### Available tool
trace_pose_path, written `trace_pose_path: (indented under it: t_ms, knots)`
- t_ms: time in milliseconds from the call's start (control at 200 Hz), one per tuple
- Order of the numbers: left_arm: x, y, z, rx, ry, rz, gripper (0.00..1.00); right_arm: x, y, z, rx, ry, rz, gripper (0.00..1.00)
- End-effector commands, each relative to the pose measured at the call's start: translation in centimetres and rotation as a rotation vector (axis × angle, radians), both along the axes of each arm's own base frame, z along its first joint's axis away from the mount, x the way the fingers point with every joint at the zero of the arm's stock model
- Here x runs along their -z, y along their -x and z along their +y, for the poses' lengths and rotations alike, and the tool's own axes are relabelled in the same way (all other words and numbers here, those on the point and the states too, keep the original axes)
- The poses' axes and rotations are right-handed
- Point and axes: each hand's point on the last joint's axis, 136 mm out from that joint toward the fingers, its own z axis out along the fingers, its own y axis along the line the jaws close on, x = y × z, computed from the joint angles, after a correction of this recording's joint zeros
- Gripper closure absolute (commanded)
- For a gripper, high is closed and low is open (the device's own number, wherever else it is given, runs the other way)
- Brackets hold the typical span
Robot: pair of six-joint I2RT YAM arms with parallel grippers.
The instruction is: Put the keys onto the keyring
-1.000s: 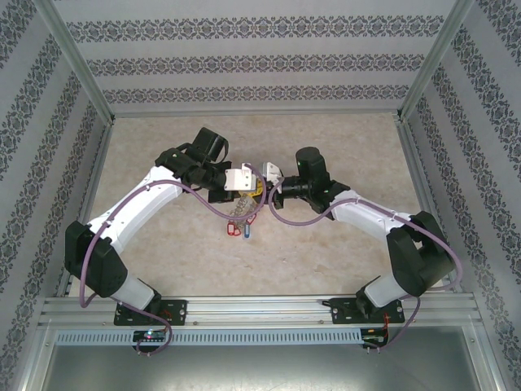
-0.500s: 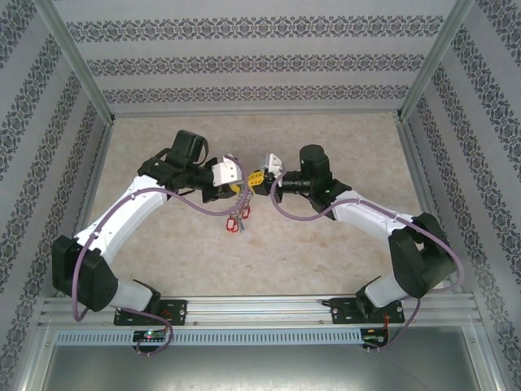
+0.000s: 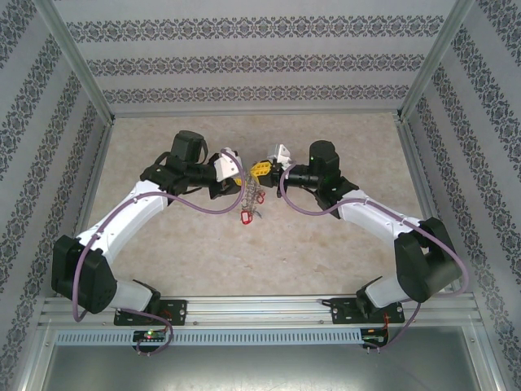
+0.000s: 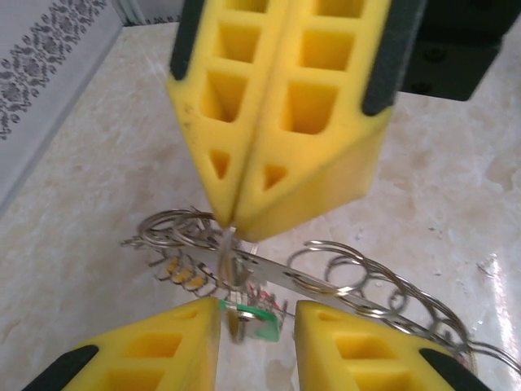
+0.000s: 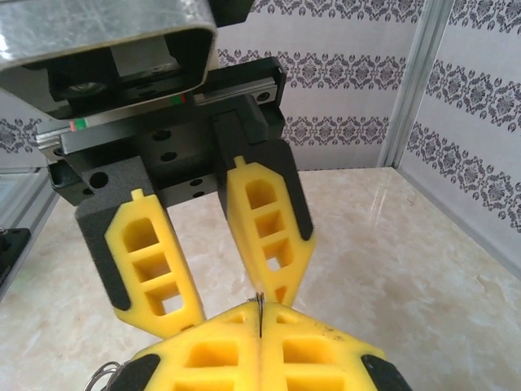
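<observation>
The keyring (image 3: 251, 195) is a grey metal strip (image 4: 326, 285) strung with many small wire loops, and it hangs above the table. My right gripper (image 3: 259, 170) is shut on its upper edge, a thin metal sliver (image 5: 258, 305) pinched between my pads (image 5: 203, 358). In the left wrist view the right gripper (image 4: 230, 218) comes down from above onto the strip. My left gripper (image 3: 239, 181) is open just beside it, its jaws apart (image 4: 256, 342) with a green key tag (image 4: 262, 323) hanging loose between them. A red tag (image 3: 245, 217) dangles lowest.
The beige marble-look table (image 3: 326, 244) is bounded by aluminium posts and patterned walls (image 3: 49, 122). A purple cable (image 3: 199, 208) loops under the left arm. The two grippers meet nose to nose over the table's middle.
My left gripper has opened and let go of the bundle. Both grippers have moved toward the far wall, and the keyring now hangs from the right gripper alone.
</observation>
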Motion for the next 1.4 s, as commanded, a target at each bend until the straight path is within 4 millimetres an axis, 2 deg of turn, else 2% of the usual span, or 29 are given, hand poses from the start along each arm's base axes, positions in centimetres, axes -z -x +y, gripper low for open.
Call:
trace_pose_path:
  t_ms: [0,95,235,395,555,630,665,694,724,834,1154,1309,1394]
  knots:
    - [-0.6,-1.2,-0.4,-0.037,0.061,-0.025,0.7,-3.4,0.9,-0.2,-0.035,-0.066,-0.089,1.0]
    - [-0.5,-1.5,-0.3,-0.054,0.073,-0.037,0.71,-3.5,0.9,-0.2,-0.035,-0.067,-0.09,1.0]
    - [-0.8,-1.4,-0.5,-0.054,0.086,-0.069,0.79,-3.4,0.8,-0.2,-0.026,-0.067,-0.084,1.0]
    - [-1.4,-1.3,-0.7,-0.053,0.105,-0.108,0.8,-3.2,0.7,-0.2,-0.015,-0.065,-0.07,1.0]
    - [-2.2,-1.3,-0.5,-0.055,0.103,-0.151,1.0,-2.6,0.8,0.0,-0.018,-0.057,-0.058,1.0]
    - [-2.5,-1.1,-0.7,-0.04,0.109,-0.153,1.0,-2.4,0.9,0.0,-0.021,-0.056,-0.057,1.0]
    - [-2.6,-0.8,-0.8,-0.021,0.108,-0.148,0.93,-2.3,1.0,0.1,-0.023,-0.055,-0.056,1.0]
    - [-2.5,-0.7,-0.9,-0.012,0.105,-0.137,0.81,-2.4,1.0,0.1,-0.024,-0.055,-0.056,1.0]
    - [-2.5,-0.6,-0.9,-0.009,0.107,-0.126,0.74,-2.3,1.0,0.1,-0.023,-0.055,-0.056,1.0]
    - [-2.4,-0.2,-0.9,0.002,0.106,-0.122,0.69,-2.4,1.0,0.1,-0.018,-0.054,-0.061,1.0]
    - [-3.3,0.1,-0.2,-0.016,0.108,-0.152,0.69,-2.2,1.1,0.1,-0.026,-0.052,-0.063,1.0]
    - [-3.2,-0.1,-0.5,-0.003,0.104,-0.141,0.89,-2.2,1.3,0.1,-0.03,-0.051,-0.065,1.0]
    - [-2.9,-0.2,-0.6,-0.001,0.097,-0.125,0.91,-2.1,1.4,0.1,-0.03,-0.052,-0.063,1.0]
